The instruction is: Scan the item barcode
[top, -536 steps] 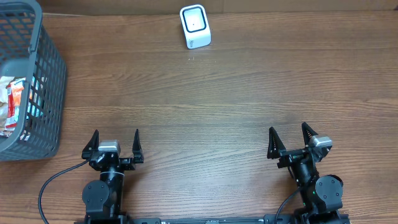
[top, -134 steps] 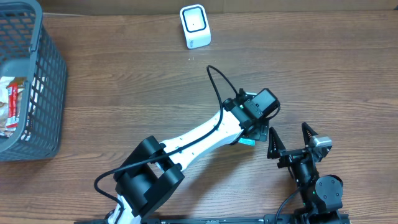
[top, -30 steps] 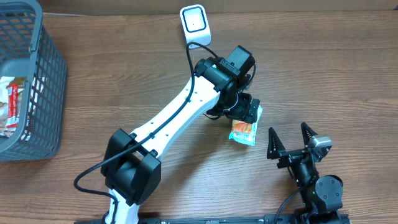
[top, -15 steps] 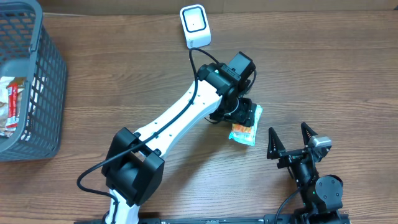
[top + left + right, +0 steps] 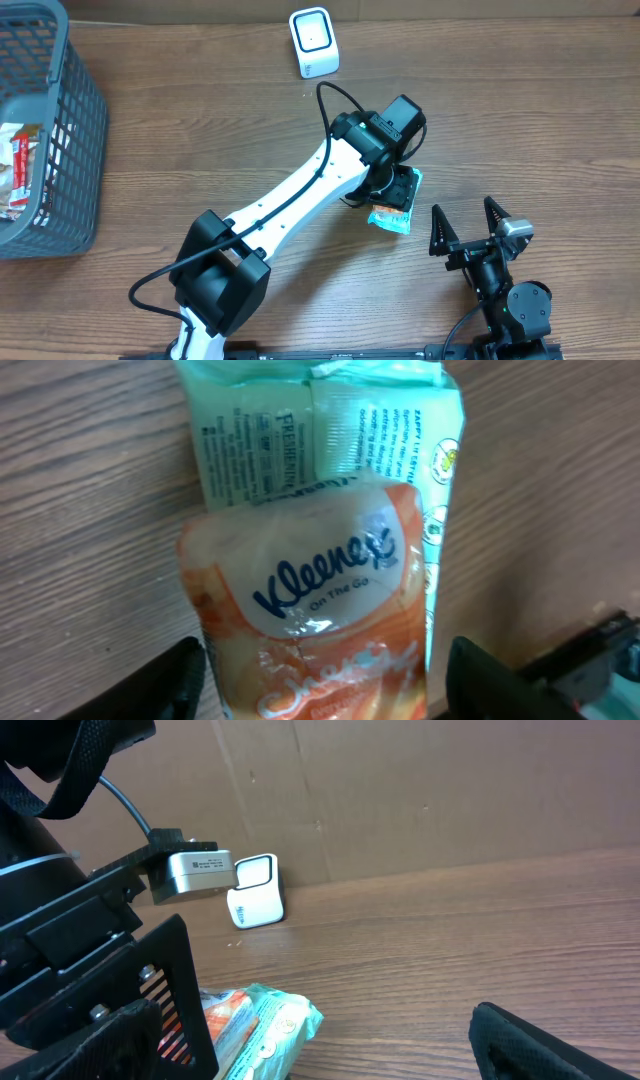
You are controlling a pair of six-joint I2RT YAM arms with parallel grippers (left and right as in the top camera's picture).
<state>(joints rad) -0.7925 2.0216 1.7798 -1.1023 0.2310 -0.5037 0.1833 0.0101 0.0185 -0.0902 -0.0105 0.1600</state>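
The item, an orange Kleenex tissue pack, lies flat on a mint packet on the wooden table. My left gripper hangs straight above it, open, one finger on each side of the pack. The left finger is at the pack's edge, while a small gap shows at the right finger. No barcode shows on the upward face. The white scanner stands at the table's far edge. My right gripper rests open near the front edge, just right of the pack.
A grey mesh basket stands at the left edge with some packets inside. The left arm's white links stretch diagonally across the table's middle. A brown wall rises behind the scanner.
The left wrist has shifted right and slightly toward the front, settling over the pack, and its jaws have narrowed around it. The pack and the right arm stay put.
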